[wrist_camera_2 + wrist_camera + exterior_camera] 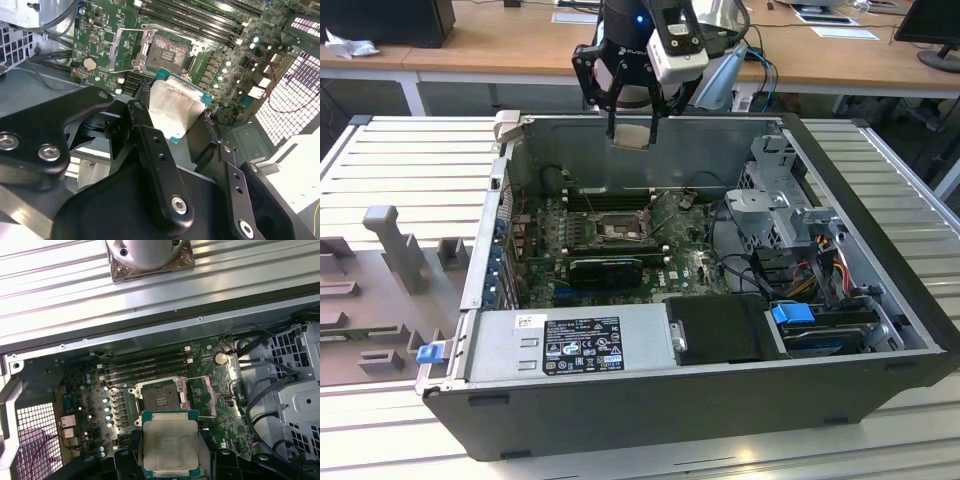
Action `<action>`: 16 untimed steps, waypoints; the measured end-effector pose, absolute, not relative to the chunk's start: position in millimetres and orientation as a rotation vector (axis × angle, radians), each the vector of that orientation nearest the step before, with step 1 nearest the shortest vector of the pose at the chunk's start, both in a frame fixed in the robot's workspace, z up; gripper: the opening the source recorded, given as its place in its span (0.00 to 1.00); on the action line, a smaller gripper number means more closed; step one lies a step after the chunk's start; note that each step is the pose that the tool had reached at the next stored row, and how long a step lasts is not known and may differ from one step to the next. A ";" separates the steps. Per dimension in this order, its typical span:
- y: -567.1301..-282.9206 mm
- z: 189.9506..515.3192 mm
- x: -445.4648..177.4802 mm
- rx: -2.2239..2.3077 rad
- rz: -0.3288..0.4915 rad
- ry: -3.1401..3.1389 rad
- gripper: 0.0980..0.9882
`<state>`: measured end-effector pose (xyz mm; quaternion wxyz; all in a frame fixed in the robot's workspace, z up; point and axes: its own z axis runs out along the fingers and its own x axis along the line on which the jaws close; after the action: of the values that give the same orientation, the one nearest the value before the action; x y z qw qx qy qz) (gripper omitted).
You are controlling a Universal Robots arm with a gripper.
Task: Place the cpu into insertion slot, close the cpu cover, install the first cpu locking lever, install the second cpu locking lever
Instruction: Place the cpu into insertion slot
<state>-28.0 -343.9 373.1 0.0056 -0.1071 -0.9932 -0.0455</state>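
gripper (633,122): set wide on the cpu's edges, hanging well above the insertion slot.
cpu (170,445): flat between the fingers, pale face up, well apart from the insertion slot; can't tell if it's squarely over it.
insertion slot (160,399): bare, grey centre showing.
cpu cover (204,396): flipped open, just beside the insertion slot.
risk 1: chip rotated or off-centre to the insertion slot; it would seat on the frame and bend contacts.
risk 2: the thin edge grip slips and the chip tilts or drops.
risk 3: sideways drift clips the open cover or the memory slots (145,365) near the insertion slot.

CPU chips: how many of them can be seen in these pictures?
1. The cpu is held in the end effector, above the open computer case; the insertion slot is empty. None seems hidden.
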 end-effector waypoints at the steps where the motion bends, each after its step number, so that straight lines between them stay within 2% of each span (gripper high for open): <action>1: -343.8 373.1 -28.0 -0.341 -0.143 -3.109 0.49; 16: -343.9 373.1 -28.0 -0.440 -0.143 -3.099 0.49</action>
<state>-28.0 -343.9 373.1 0.0040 -0.1405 -0.9890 -0.0457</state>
